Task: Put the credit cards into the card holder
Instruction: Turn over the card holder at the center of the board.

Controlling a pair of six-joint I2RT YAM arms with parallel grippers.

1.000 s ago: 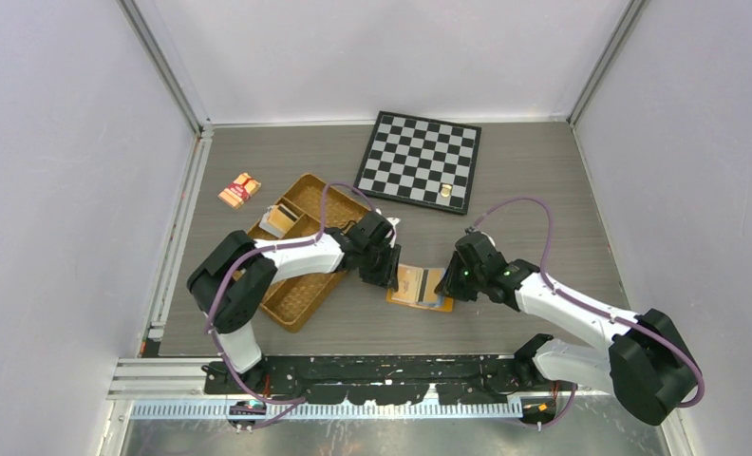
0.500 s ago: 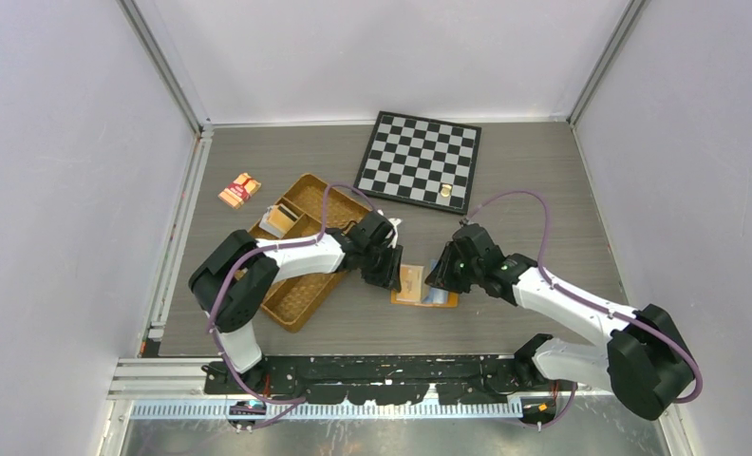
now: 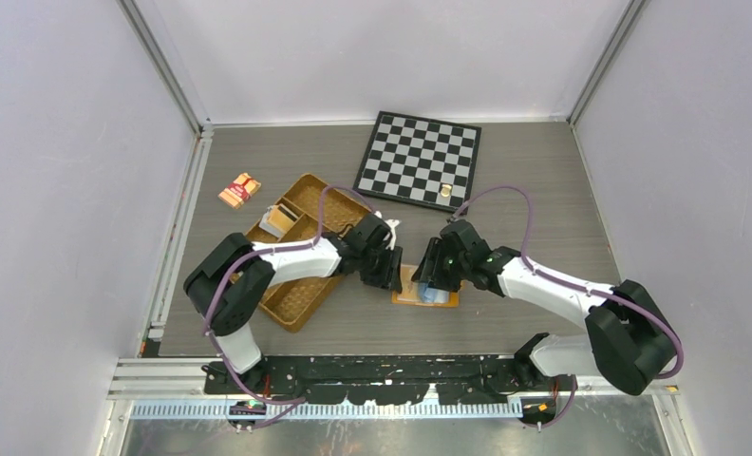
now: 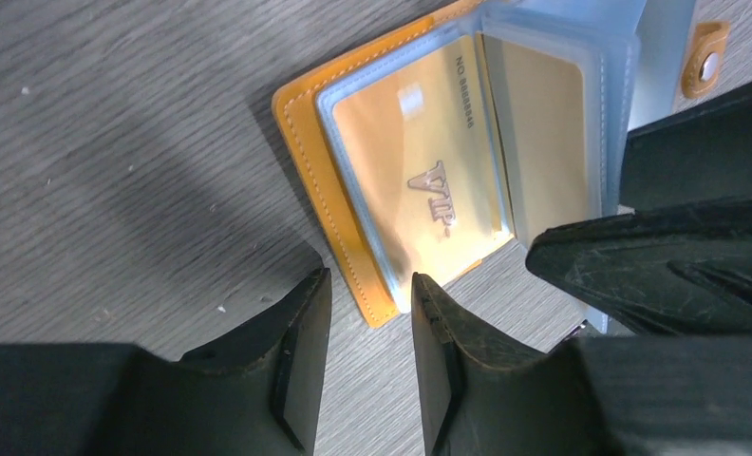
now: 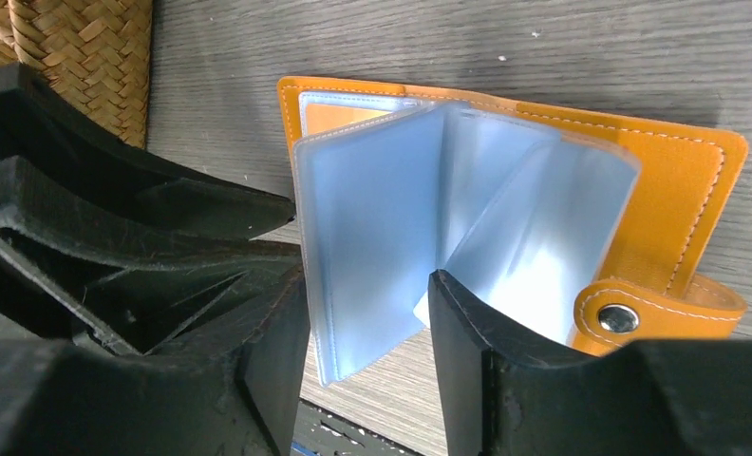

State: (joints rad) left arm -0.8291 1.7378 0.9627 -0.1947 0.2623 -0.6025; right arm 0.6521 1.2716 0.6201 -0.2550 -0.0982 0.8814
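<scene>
Card holder (image 5: pixel 676 180) lies open on the table (image 4: pixel 116 142) between both grippers, a gold card (image 4: pixel 429 161) tucked inside. Left gripper (image 4: pixel 370 304), jaws apart, straddles its corner. Right gripper (image 5: pixel 367 304), jaws apart, brackets a clear sleeve (image 5: pixel 372 218). Pinning the cover should keep sleeves fanned.

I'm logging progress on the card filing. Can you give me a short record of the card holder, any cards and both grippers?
card holder: lies open on the table, clear sleeves fanned up
gold card: inside one sleeve
left gripper: open, at a corner of the holder
right gripper: open, straddling one sleeve
</scene>
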